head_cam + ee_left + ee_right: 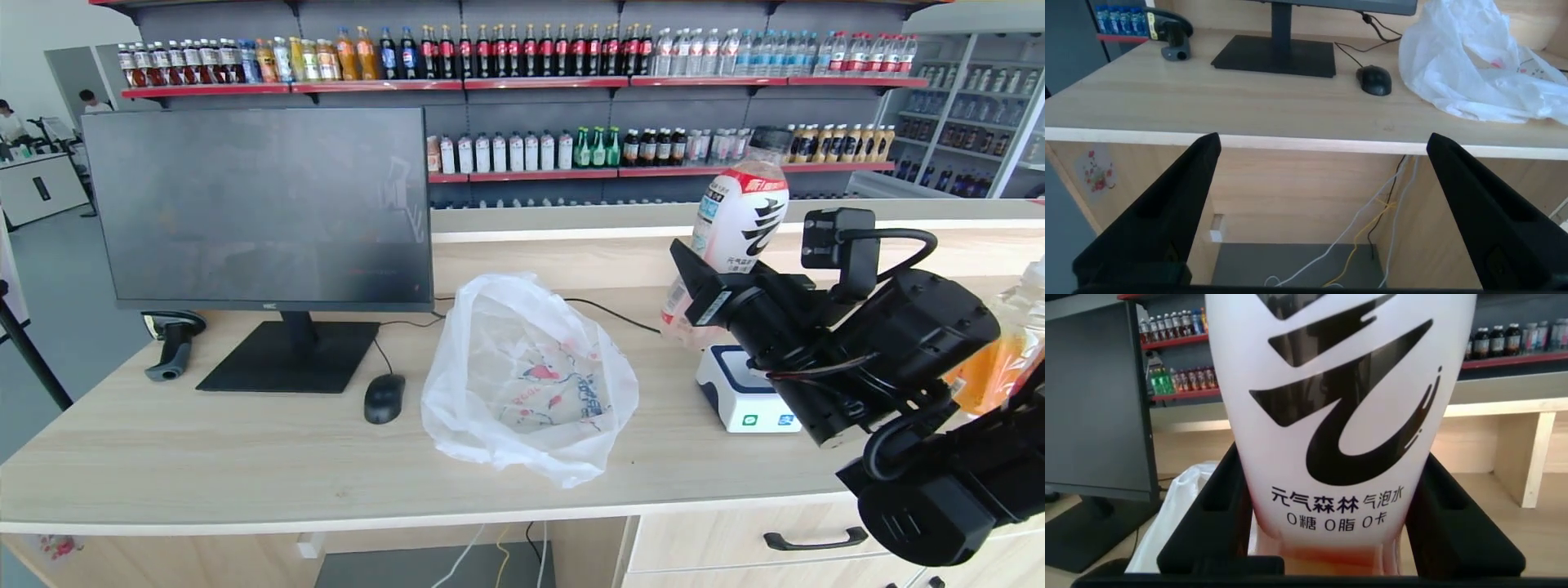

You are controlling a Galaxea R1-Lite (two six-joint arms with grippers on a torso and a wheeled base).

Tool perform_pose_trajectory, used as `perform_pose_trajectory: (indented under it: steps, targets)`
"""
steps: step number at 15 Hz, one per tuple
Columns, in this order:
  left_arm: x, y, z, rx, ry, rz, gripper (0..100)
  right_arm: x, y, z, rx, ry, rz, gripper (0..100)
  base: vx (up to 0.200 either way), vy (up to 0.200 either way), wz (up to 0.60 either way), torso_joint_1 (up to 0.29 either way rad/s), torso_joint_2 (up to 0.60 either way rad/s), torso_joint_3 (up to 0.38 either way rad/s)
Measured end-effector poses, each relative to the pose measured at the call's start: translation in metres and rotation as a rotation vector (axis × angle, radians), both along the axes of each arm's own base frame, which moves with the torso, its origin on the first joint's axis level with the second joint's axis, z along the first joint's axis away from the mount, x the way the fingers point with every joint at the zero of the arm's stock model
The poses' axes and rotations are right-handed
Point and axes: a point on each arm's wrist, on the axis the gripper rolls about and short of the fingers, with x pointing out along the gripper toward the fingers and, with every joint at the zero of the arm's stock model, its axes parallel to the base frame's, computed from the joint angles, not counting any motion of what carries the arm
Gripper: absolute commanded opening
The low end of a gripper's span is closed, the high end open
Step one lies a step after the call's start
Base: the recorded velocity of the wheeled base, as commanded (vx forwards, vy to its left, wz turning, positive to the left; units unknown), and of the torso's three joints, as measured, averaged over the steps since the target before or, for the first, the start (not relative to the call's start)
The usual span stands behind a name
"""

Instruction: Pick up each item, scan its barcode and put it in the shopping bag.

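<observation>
Over the scanner [747, 396] at the right of the worktop [245, 445], your right jaws are clamping the bottle [739, 216]. They are closed onto its lower body from both sides, with the cap leaning up and away from you.

You are looking at a plastic drink bottle wearing a white sleeve with a bold black brushstroke. A red band is running under the shoulder, small dark print is sitting lower down, and pinkish drink is showing at the base.

It is looking full, so I am judging it moderately heavy and pulling top-first in this tilt. The wall is probably giving a little under pressure, and the glossy sleeve is looking slippery. You are holding it low. That is seeming a fair place, though a hold nearer the middle would be fighting less swing.

Your left jaws are hanging wide open and empty, out in front of the worktop's near edge.

To the left of the scanner the bag [531, 376] is lying limp, its mouth standing wide open. You are likely needing to lower the bottle in gently rather than dropping it.
</observation>
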Motion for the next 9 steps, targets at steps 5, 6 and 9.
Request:
perform_pose_trajectory:
  steps: [5,6,9]
  targets:
    - [0.0000,0.0000,0.0002,-0.001,-0.001,0.000,100,-0.0001,0.0011,0.0000,-0.001,0.000,0.004,0,0.000,0.000,0.00,0.000,0.00,0.000]
    - [0.0000,0.0000,0.0001,-0.001,-0.001,0.000,100,0.0003,0.0016,-0.0014,-0.006,0.008,0.007,0,0.000,0.000,0.00,0.000,0.00,0.000]
    - [0.0000,0.0000,0.0001,-0.001,-0.001,0.000,100,0.0006,0.0013,-0.0010,-0.001,0.004,0.004,0,0.000,0.000,0.00,0.000,0.00,0.000]
